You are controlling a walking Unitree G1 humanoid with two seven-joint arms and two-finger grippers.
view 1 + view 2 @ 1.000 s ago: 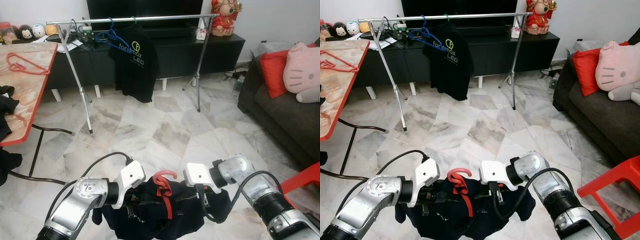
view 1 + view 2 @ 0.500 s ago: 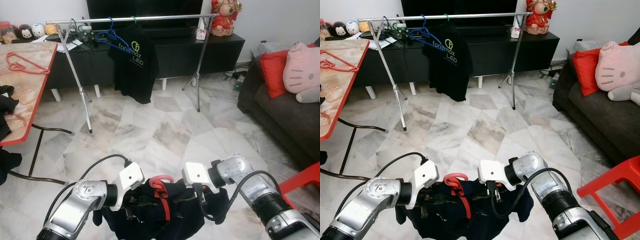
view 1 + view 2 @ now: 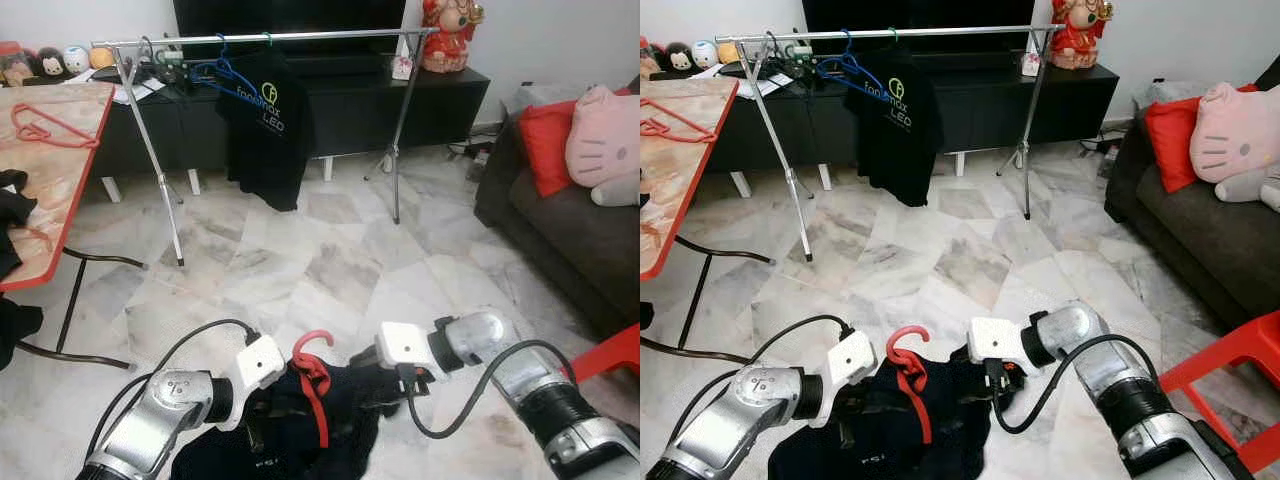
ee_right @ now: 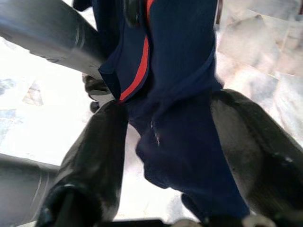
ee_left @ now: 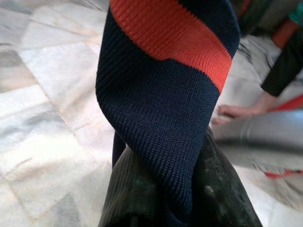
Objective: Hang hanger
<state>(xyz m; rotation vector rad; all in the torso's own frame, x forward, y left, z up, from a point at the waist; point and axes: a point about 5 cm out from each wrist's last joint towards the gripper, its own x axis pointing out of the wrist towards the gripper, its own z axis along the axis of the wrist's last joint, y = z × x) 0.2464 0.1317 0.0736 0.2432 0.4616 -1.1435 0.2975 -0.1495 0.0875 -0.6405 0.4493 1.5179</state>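
A navy shirt [image 3: 290, 430] with a red stripe hangs on a red hanger [image 3: 312, 350], low over the floor between my two arms. The hanger's hook points up. My left gripper [image 3: 262, 405] is shut on the shirt's left side; in the left wrist view the knit fabric [image 5: 161, 123] is pinched between the fingers [image 5: 128, 198]. On the shirt's right side, my right gripper [image 3: 385, 385] grips bunched fabric [image 4: 180, 118] between its fingers [image 4: 90, 156]. The silver clothes rack [image 3: 300, 37] stands across the room, carrying a black T-shirt [image 3: 262, 130] and a blue hanger [image 3: 225, 72].
At the left stands a red-edged table [image 3: 60, 170] with a red hanger [image 3: 40, 128] and dark clothes on it. A dark sofa [image 3: 570, 230] with cushions lines the right side, and a red stool [image 3: 610, 355] is near my right arm. Marble floor lies between me and the rack.
The shirt and hanger have sunk lower and sag more on the left. The hanger's hook now tilts up to the right, and my right gripper has shifted slightly right.
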